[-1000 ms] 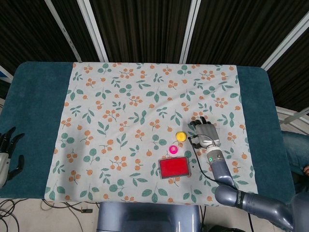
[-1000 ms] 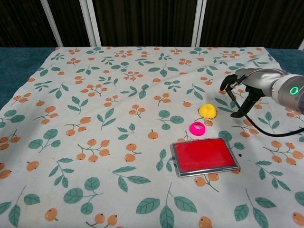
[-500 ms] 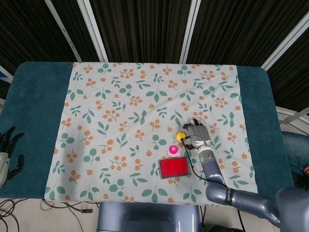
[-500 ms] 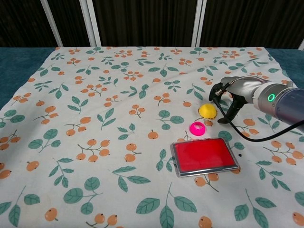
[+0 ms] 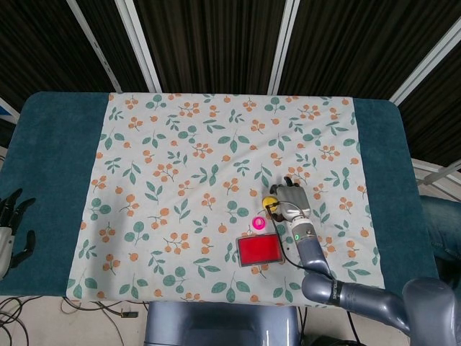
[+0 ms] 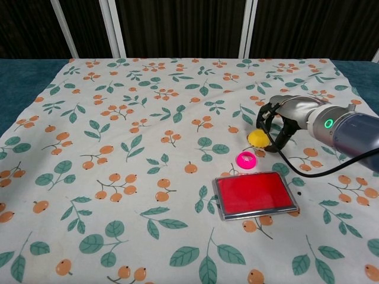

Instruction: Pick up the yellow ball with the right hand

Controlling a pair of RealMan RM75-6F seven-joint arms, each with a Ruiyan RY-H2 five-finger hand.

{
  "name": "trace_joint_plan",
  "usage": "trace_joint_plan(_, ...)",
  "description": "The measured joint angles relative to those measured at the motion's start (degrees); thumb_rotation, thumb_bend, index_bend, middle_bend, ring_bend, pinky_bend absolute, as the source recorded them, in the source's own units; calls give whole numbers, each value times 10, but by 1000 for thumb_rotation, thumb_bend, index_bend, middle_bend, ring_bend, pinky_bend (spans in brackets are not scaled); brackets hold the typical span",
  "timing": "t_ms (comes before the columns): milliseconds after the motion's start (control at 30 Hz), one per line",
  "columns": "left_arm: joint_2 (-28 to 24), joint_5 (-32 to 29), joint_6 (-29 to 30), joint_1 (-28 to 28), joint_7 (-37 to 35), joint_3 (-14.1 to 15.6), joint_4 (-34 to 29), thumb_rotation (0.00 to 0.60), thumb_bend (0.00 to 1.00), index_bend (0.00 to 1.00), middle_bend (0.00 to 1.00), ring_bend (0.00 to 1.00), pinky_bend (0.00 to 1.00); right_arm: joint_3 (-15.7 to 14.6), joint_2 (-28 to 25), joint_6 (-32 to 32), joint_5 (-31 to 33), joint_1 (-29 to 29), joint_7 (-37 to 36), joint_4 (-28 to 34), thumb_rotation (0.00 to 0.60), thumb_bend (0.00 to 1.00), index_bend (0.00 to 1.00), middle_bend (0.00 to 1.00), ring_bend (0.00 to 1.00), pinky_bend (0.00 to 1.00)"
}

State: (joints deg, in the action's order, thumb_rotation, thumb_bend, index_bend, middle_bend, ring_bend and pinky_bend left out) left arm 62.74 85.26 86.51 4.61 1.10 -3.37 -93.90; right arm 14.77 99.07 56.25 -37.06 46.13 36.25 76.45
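The yellow ball (image 5: 268, 202) (image 6: 257, 138) lies on the flowered cloth, right of centre. My right hand (image 5: 287, 200) (image 6: 276, 120) is right against its right side. The fingers arch over the ball's top and the thumb stands at its lower right, still apart, cupping the ball without closing on it. The ball rests on the cloth. My left hand (image 5: 10, 229) hangs off the table's left edge with its fingers spread, holding nothing; only the head view shows it.
A small pink ring (image 5: 258, 223) (image 6: 246, 159) lies just below and left of the ball. A flat red tin (image 5: 259, 250) (image 6: 254, 194) lies nearer the front edge. A black cable (image 6: 296, 163) loops from my right wrist over the cloth.
My right hand has slid left across the cloth, from a gap beside the ball to right up against it with its fingers over it. The ball, ring and tin have stayed put.
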Motion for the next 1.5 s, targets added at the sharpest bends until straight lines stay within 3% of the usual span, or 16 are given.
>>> trace_joint_plan(933,-2,-1,-2,0,2,1,-3,600,553,142,0,59,43,-9,12,12,-10,7,-2,1,600,389,508,511,211,225)
trace_joint_plan(1300,-2,-2,-3,0,3,1,-5,600,553,143,0,59,43,7,-21,14,-13,0,-26,48,600,390,516,508,211,225)
trace_joint_plan(1500,-2,-1,-3,0,4,2,-5,600,553,144,0,59,43,28,-74,12,-22,-13,-68,114,600,390,518,508,211,225)
